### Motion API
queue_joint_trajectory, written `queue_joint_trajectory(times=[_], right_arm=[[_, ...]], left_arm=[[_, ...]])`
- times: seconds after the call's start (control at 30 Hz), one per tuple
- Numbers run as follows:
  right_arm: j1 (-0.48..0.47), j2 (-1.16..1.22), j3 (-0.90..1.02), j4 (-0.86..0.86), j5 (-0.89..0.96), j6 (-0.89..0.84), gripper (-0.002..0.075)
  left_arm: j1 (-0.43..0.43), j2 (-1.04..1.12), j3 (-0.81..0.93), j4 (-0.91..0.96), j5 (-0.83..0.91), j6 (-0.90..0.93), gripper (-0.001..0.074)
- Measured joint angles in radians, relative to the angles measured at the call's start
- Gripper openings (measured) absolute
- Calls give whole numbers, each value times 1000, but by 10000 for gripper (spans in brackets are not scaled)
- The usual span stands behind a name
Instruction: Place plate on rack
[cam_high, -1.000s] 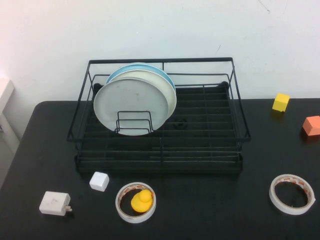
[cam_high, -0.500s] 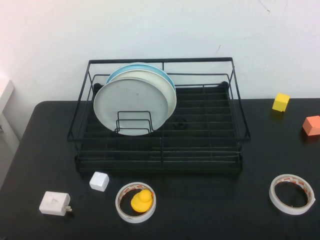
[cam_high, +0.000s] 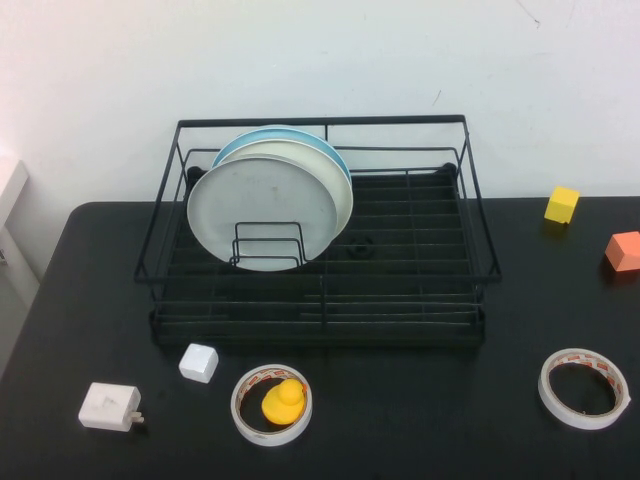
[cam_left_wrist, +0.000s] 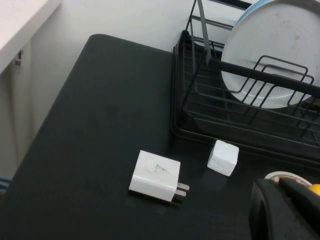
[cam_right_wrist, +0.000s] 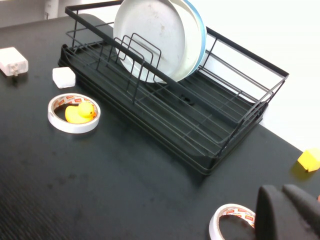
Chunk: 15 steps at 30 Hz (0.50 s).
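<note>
The light-grey plate (cam_high: 262, 205) stands upright in the left part of the black wire rack (cam_high: 470, 200), leaning against a cream-white plate and a light blue plate behind it, with small wire dividers in front. It also shows in the left wrist view (cam_left_wrist: 270, 45) and the right wrist view (cam_right_wrist: 150, 35). Neither arm shows in the high view. My left gripper (cam_left_wrist: 278, 184) is shut and empty, held well above table height, short of the table's front left. My right gripper (cam_right_wrist: 282, 190) is shut and empty over the front right, held high above table height.
A white charger (cam_high: 108, 406) and a white cube (cam_high: 198, 362) lie at the front left. A tape roll (cam_high: 240, 410) rings a yellow duck (cam_high: 284, 401). Another tape roll (cam_high: 584, 388) lies front right. A yellow block (cam_high: 562, 204) and an orange block (cam_high: 624, 252) sit at the far right.
</note>
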Motion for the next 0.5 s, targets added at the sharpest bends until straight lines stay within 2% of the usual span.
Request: queue_joint_trajectory(times=[0.5], right_arm=[[0, 0, 0, 0, 0, 0, -1]], left_arm=[[0, -1, 0, 66, 0, -49, -1]])
